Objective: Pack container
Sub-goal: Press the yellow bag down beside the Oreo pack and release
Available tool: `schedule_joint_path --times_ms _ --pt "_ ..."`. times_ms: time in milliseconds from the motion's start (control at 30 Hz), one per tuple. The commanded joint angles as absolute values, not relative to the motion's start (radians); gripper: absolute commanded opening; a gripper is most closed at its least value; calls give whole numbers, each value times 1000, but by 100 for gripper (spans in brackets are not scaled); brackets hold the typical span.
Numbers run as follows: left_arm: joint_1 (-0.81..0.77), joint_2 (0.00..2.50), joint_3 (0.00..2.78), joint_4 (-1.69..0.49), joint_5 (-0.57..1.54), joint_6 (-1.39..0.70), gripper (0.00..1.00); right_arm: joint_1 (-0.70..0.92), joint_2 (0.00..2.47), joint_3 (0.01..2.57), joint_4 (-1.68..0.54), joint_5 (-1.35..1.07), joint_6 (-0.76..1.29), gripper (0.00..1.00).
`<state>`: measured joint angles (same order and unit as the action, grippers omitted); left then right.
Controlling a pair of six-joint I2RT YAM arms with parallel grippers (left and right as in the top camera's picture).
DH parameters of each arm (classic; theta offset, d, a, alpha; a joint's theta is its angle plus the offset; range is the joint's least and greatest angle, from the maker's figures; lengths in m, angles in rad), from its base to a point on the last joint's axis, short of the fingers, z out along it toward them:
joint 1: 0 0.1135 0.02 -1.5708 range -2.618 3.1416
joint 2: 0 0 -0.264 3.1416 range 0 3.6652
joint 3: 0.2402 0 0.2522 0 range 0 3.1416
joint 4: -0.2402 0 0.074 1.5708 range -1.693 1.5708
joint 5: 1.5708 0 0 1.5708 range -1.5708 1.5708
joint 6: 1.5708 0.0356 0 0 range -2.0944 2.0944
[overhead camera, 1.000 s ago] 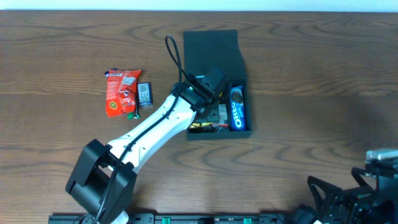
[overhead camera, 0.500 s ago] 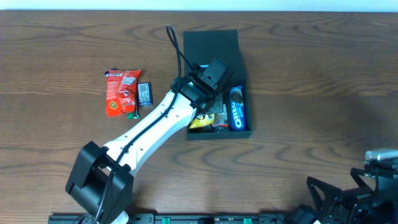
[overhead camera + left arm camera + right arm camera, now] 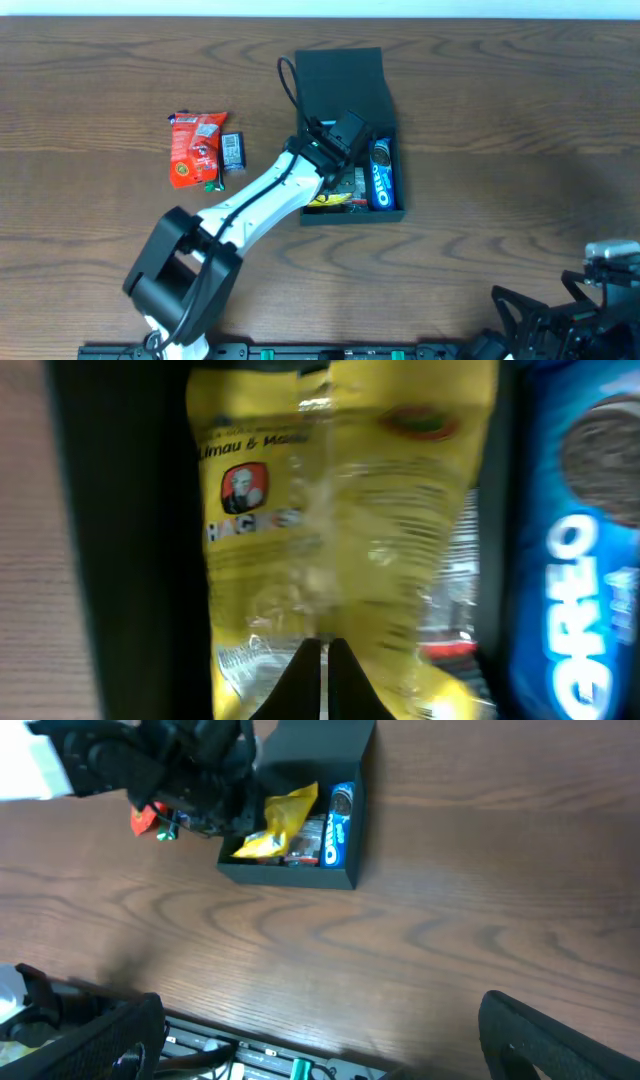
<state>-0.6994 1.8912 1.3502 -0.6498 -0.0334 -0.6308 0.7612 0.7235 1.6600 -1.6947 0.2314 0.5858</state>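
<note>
Your box [image 3: 340, 75] sits just above the middle of the overhead frame, its lid flap open toward the top edge, with a yellow packet [image 3: 340, 510] and a blue Oreo pack [image 3: 381, 173] inside. Your left gripper [image 3: 322, 660] hangs over the yellow packet, tips pressed together, gripping nothing. Your right gripper [image 3: 320, 1040] is spread wide and empty at the lower right. A red packet [image 3: 195, 148] and a small dark bar [image 3: 232, 150] lie on the table [image 3: 500, 150] left of the box

White left arm [image 3: 252, 196] — black joints, cable
</note>
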Motion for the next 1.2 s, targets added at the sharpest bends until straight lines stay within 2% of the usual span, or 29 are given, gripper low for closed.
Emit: schedule_joint_path --times_ms 0,300,733,1167 --pt "-702 1962 1338 -645 -16 -624 6 753 719 1660 -1697 228 606 99" --pt "-700 2028 1338 -627 23 -614 6 753 719 1660 -1697 228 606 99" --pt "-701 1810 1340 -591 -40 -553 6 753 719 1660 -1697 228 606 99" --pt "-703 1982 1336 -596 56 -545 6 753 719 1660 -1697 228 606 99"
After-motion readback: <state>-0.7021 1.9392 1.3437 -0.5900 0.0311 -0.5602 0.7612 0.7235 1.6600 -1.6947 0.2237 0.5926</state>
